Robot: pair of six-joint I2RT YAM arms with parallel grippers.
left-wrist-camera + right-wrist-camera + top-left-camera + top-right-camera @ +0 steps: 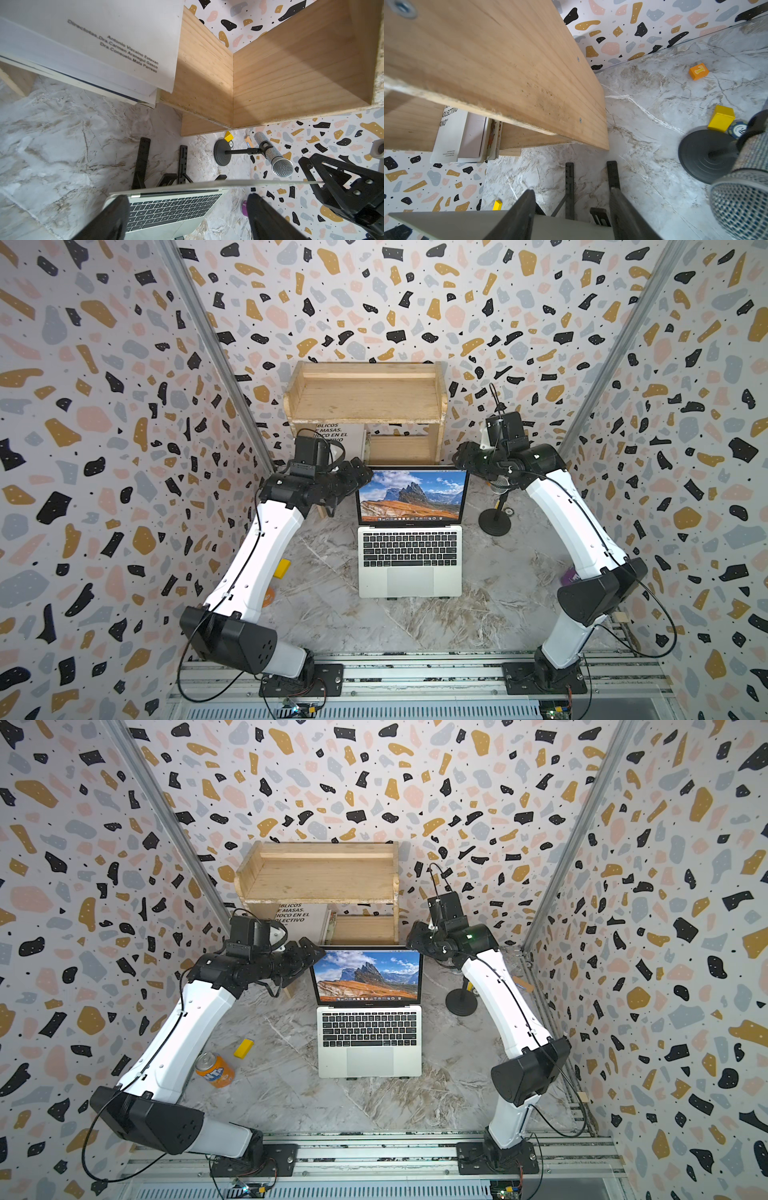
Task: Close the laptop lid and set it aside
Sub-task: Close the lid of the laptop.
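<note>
At the far left of the grey marble-patterned tabletop (415, 626), an orange soda can (214, 1069) and a small yellow block (243, 1048) lie well apart from the work. Next comes the left gripper (360, 476), at the upper left corner of the laptop lid (411, 494), the black-bordered screen half showing a mountain picture. In its wrist view the jaws are spread wide and grasp nothing, and I cannot tell whether they touch the edge. The thin silver laptop (409, 578), with black keys and a large trackpad, sits mid-table with its lid roughly upright. It is propped on a black folding stand (143, 162), in front of a pale wooden shelf unit (365, 400). The right gripper (459, 460) waits at the lid's upper right corner, jaws likewise parted and empty. Just beyond it stands a mesh-headed microphone on a round black base (493, 524). The machine is probably a stiff, smooth metal slab, fairly heavy for such slender fingers and apt to slip. Its glass display is the fragile part, so pinching the screen face seems unwise. The lid looks best pressed forward along its top edge, at both corners together, so that the hinge turns evenly without twisting. Because the base rests raised on the stand, a hard or lopsided push could rock it or slide it off. Once shut, the two side edges seem the safest hold, since the stand leaves room for fingers beneath them.
</note>
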